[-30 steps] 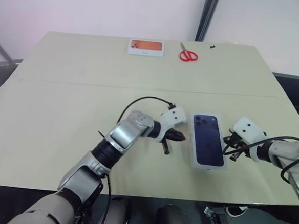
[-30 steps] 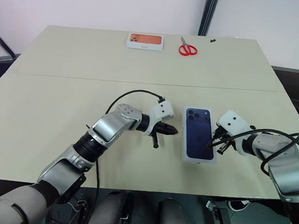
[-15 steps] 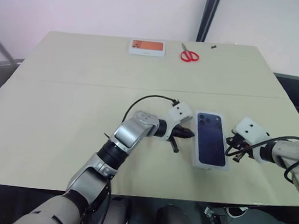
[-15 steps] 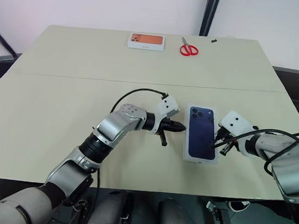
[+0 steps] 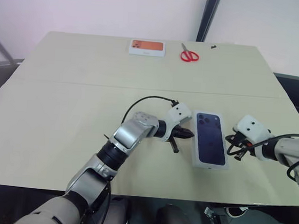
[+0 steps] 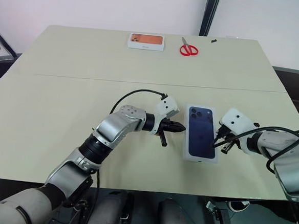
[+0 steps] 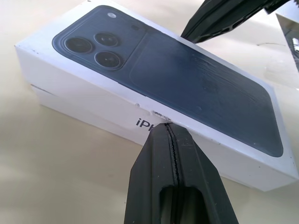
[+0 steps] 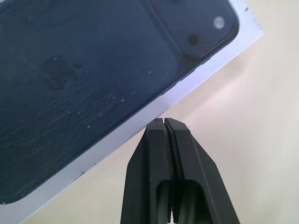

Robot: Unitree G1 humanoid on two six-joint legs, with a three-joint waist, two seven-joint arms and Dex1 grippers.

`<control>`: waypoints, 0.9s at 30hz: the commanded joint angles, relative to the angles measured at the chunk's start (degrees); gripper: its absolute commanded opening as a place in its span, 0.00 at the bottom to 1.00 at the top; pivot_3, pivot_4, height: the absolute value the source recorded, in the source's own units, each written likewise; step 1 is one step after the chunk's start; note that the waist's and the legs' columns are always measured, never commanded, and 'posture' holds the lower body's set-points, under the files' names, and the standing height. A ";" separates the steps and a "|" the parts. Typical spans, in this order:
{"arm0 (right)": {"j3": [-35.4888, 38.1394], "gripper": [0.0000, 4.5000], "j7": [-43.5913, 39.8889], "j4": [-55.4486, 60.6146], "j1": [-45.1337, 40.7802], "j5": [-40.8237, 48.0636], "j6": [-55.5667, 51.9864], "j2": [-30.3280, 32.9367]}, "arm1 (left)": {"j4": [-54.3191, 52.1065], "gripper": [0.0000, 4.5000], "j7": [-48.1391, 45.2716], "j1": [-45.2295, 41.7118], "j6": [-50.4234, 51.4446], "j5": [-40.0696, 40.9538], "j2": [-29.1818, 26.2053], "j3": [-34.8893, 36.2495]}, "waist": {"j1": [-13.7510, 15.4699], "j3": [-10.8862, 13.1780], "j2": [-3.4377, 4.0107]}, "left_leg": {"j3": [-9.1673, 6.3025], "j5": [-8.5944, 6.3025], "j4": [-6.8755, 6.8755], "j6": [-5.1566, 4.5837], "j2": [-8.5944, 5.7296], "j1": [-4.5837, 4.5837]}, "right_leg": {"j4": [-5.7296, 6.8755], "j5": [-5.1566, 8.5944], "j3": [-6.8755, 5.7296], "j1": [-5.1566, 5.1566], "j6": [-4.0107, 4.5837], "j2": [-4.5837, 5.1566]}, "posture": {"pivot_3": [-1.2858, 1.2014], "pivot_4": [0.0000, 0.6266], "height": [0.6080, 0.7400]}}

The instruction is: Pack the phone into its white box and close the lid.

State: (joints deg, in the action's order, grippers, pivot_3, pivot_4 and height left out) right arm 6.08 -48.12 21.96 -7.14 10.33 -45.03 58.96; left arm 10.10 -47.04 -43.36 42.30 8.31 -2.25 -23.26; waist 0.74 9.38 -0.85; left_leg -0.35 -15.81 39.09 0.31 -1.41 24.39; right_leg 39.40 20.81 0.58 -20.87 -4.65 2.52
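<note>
The lid [image 5: 210, 139], white with a dark blue phone picture, lies on top of the white box [image 7: 65, 103] at the table's near right. A strip of the box shows under the lid's side wall. The phone is hidden. My left gripper [image 6: 182, 127] is shut and empty, its tip at the lid's left long side, at the lettered wall in the left wrist view [image 7: 169, 129]. My right gripper [image 6: 215, 144] is shut and empty at the lid's right long edge, its tip just off the white rim [image 8: 163, 122].
A white box with an orange picture [image 5: 147, 47] and red scissors [image 5: 188, 55] lie near the table's far edge. A small black bit [image 5: 212, 46] sits beyond the scissors. A black cable [image 5: 150, 99] loops over my left wrist.
My left gripper's tip has swung right, closing the small gap to the lid's left side. The right gripper has stayed beside the right edge. The camera shifted slightly.
</note>
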 commanded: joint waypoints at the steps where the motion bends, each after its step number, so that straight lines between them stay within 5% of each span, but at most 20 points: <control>1: 1.40 0.01 0.55 1.14 -1.47 0.42 0.82 0.01 | -0.53 0.00 0.95 -0.44 -0.35 1.35 1.49 1.21 | 0.01 0.00 0.00 | 0.00 0.00 0.00 0.00 0.00 0.00 | 0.00 0.00 0.00 0.00 0.00 0.00 | 0.52 0.24 1.00; 19: 0.91 0.01 2.02 1.84 -2.35 0.75 0.19 -0.98 | 0.99 0.00 2.67 0.13 0.51 2.28 1.11 2.49 | -0.02 0.00 0.00 | 0.00 0.00 0.00 0.00 0.00 0.00 | 0.00 0.00 0.00 0.00 0.00 0.00 | 0.52 0.24 1.00; 27: 8.38 0.01 -2.70 4.70 1.19 5.61 -0.49 0.98 | 1.08 0.00 3.96 -3.56 -0.33 6.16 1.28 9.67 | 0.25 0.01 -0.01 | 0.00 0.00 0.02 0.00 0.00 0.01 | 0.00 0.00 -0.01 0.01 0.00 0.01 | 0.52 0.24 1.00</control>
State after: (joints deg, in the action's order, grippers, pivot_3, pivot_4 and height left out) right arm 10.64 -49.41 24.72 -6.42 14.33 -45.38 58.31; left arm 11.50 -43.64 -44.08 43.27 13.30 -1.66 -15.28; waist 0.99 9.39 -0.86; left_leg -0.35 -15.81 39.11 0.31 -1.42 24.41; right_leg 39.39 20.81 0.57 -20.85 -4.66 2.52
